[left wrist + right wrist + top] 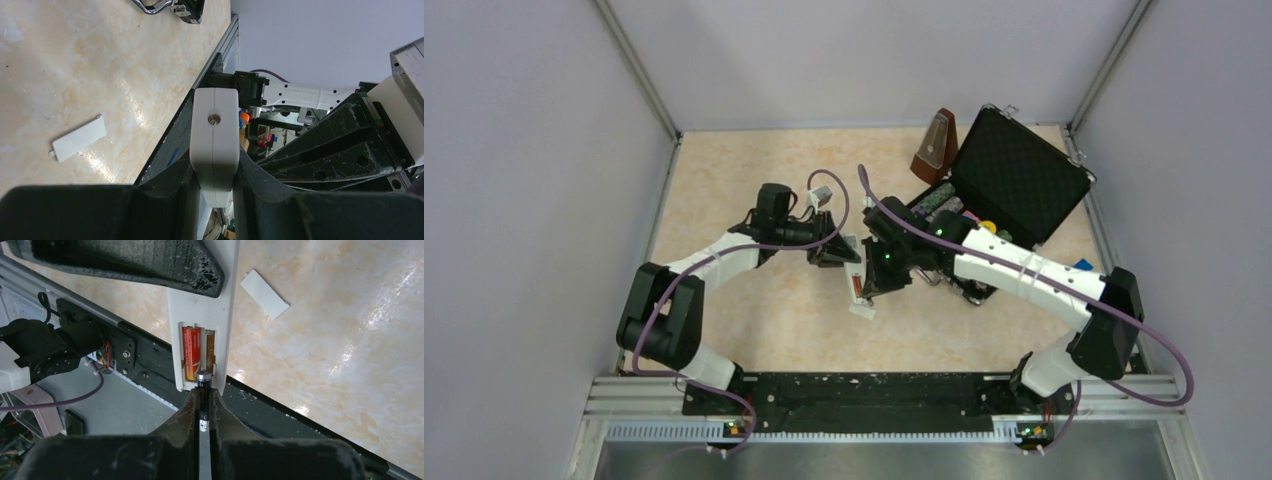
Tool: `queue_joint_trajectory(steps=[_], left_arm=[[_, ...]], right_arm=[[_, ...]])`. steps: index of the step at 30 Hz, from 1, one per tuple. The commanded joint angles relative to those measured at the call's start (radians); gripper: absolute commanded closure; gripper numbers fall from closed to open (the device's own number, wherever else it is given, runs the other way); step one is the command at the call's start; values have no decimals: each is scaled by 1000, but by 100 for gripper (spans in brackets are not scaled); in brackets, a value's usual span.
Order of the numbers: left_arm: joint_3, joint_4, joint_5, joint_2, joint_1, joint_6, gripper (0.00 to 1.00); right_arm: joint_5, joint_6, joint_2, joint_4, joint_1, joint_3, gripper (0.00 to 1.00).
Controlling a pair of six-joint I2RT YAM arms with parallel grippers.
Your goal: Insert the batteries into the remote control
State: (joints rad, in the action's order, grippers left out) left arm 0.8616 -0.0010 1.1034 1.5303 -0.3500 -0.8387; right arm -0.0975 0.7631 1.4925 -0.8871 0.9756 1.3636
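Observation:
My left gripper (215, 167) is shut on one end of the white remote control (215, 130) and holds it above the table. In the right wrist view the remote (200, 310) shows its open battery bay. The red battery (192, 347) lies in the bay's left slot. My right gripper (203, 394) is shut on the black battery (202, 385), whose metal tip is at the near end of the free right slot. In the top view both grippers, left (834, 248) and right (879, 275), meet at the remote (855, 285) mid-table.
The small white cover piece (79, 138) lies flat on the table and also shows in the right wrist view (264, 287). An open black case (1014, 175) with coloured items and a brown metronome (935, 145) stand at the back right. The black base rail (854, 390) runs along the near edge.

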Motion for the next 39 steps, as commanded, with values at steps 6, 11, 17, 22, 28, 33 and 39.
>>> queue_joint_trajectory(steps=[6, 11, 17, 22, 28, 33, 39], left_arm=[[-13, 22, 56, 0, -6, 21, 100], [-23, 29, 70, 2, -7, 16, 100], [-34, 36, 80, 2, -7, 14, 100], [-37, 41, 88, 6, -6, 10, 100], [-30, 38, 85, 12, -7, 1, 100], [-29, 63, 69, 23, -5, -31, 100], [-34, 132, 65, 41, -4, -93, 100]], right_arm=[[55, 9, 39, 16, -20, 40, 99], [65, 6, 60, 20, -20, 53, 98], [75, 9, 73, 29, -20, 51, 98], [84, 14, 81, 39, -21, 51, 97], [73, 16, 95, 39, -21, 44, 95], [55, 19, 94, 39, -21, 44, 91], [42, 43, 85, 37, -21, 39, 87]])
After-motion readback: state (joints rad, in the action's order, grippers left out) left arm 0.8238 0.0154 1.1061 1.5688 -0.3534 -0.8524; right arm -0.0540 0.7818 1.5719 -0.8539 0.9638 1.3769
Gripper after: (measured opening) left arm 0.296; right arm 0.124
